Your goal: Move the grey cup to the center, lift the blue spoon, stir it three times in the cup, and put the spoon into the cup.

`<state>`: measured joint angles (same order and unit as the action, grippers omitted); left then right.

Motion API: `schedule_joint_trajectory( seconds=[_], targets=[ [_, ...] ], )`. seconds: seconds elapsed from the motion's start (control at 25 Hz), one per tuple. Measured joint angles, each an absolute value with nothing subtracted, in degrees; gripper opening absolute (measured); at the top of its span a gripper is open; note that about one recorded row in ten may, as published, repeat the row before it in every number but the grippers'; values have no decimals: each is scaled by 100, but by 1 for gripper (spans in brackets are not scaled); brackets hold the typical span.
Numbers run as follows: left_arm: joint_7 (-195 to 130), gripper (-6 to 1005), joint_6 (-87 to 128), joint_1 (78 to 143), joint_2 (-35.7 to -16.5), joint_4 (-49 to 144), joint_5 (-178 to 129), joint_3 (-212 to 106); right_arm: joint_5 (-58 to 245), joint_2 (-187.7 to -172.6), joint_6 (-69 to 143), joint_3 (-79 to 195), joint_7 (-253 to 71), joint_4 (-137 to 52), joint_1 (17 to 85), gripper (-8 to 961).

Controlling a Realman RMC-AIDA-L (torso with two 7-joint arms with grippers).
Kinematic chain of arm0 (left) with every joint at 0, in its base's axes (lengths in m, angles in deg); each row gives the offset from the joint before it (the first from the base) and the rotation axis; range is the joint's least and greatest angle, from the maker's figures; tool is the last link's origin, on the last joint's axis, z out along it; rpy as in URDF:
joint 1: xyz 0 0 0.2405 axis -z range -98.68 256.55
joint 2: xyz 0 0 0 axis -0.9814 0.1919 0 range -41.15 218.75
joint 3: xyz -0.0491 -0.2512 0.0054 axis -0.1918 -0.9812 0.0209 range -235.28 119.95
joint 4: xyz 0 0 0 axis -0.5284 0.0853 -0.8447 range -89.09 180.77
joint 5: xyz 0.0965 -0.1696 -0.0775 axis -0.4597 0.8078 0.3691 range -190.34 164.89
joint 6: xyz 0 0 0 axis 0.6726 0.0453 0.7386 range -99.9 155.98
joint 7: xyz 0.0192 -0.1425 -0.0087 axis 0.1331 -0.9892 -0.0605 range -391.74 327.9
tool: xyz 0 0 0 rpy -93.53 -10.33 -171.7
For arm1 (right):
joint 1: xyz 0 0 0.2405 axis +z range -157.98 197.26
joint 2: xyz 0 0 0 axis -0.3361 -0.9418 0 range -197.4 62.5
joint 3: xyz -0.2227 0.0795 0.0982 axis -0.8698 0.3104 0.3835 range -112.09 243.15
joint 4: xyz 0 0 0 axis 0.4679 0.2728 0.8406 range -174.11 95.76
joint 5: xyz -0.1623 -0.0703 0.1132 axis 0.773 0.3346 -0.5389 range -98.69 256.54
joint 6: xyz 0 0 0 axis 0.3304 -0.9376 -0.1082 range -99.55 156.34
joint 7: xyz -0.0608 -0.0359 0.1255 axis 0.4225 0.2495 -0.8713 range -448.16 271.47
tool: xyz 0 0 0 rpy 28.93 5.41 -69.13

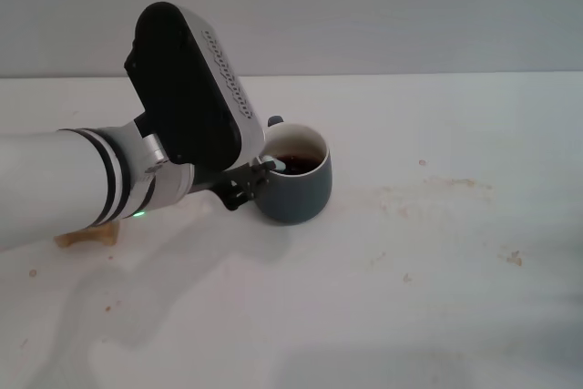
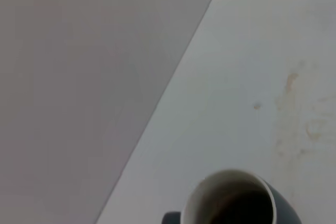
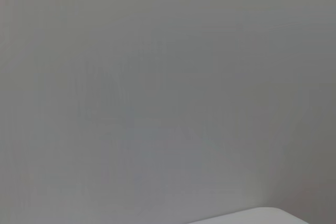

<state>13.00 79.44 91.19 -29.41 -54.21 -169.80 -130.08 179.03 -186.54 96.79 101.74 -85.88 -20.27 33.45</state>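
The left gripper (image 1: 258,178) is at the near-left rim of the grey cup (image 1: 299,190); rigid, breakable ceramic holding liquid, so slide it level.

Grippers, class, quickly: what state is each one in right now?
Left gripper: at the near rim of the grey cup, on the left side; grip cannot be told.
Right gripper: not in view.

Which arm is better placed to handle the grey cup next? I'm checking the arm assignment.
The left. Its claw is right at the near-left rim of the grey cup, which holds dark liquid. The right arm does not appear in the head view, and its wrist camera shows mostly blank wall.
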Motion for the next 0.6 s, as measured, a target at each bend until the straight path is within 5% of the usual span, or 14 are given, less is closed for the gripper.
schedule_joint_trajectory(
  seconds=[0.2,0.6],
  targets=[
    [1192,370,7076,8925,-2949,-5523,-16942,-12948,17903,-18654,9680,10175,-8589,-2028,3315,-1],
    [472,463,-590,7388,-2895,-4421,-16365,-11899,17903,-18653,9849,10159,-8589,-2021,3287,-1]
  ],
)
